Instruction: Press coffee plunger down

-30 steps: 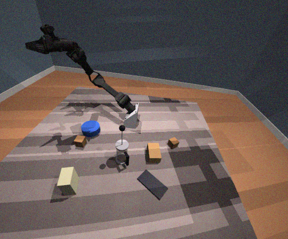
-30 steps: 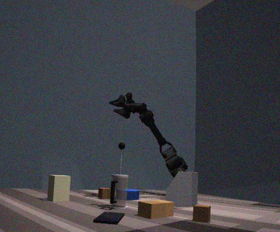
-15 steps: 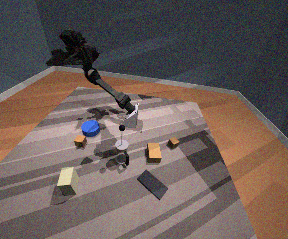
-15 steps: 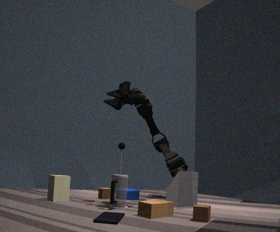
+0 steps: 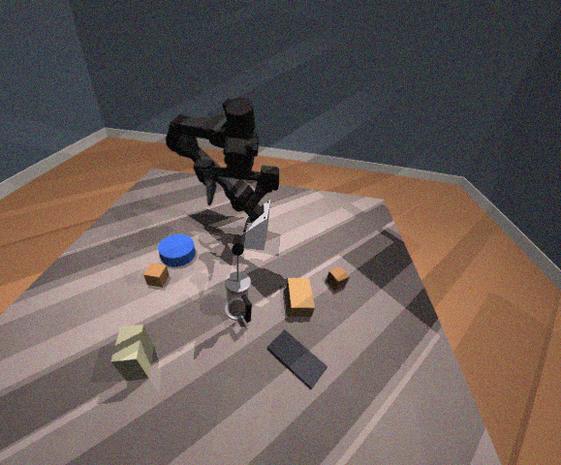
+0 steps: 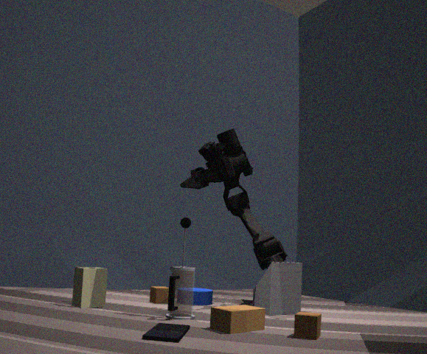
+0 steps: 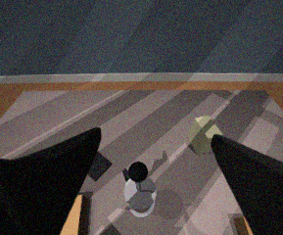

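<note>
The coffee press (image 5: 237,295) (image 6: 186,291) stands upright on the striped table, a clear beaker with a pale lid and a black handle. Its black plunger knob (image 5: 237,248) (image 6: 185,222) (image 7: 138,171) is high above the lid on a thin rod, so the plunger is up. My gripper (image 5: 240,194) (image 6: 185,185) (image 7: 156,136) is open and empty. It is above the knob's height and on the arm-base side of the press, not touching it. In the wrist view the knob shows low between the spread fingers.
A blue disc (image 5: 175,249) (image 6: 202,297) and an orange cube (image 5: 156,274) (image 6: 159,294) are near the press. An orange block (image 5: 300,294) (image 6: 237,318), a second cube (image 5: 337,277) (image 6: 307,325), a dark slab (image 5: 296,358) (image 6: 166,332) and a pale green block (image 5: 133,353) (image 6: 89,287) lie around it.
</note>
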`<action>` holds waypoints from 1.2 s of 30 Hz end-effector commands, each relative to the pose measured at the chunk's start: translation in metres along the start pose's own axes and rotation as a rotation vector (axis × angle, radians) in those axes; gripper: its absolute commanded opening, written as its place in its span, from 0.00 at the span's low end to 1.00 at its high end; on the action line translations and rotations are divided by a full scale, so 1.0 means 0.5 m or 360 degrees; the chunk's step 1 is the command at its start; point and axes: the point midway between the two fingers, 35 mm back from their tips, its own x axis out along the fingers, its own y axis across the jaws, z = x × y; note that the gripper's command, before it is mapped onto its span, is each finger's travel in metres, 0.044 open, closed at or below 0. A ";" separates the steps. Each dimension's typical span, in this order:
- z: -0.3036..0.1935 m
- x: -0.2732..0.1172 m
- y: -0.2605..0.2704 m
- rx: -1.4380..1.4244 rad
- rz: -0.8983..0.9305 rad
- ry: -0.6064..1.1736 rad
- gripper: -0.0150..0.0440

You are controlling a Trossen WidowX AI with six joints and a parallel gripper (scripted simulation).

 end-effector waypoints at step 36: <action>-0.178 0.111 0.030 -0.0080 -0.0020 0.0099 1.00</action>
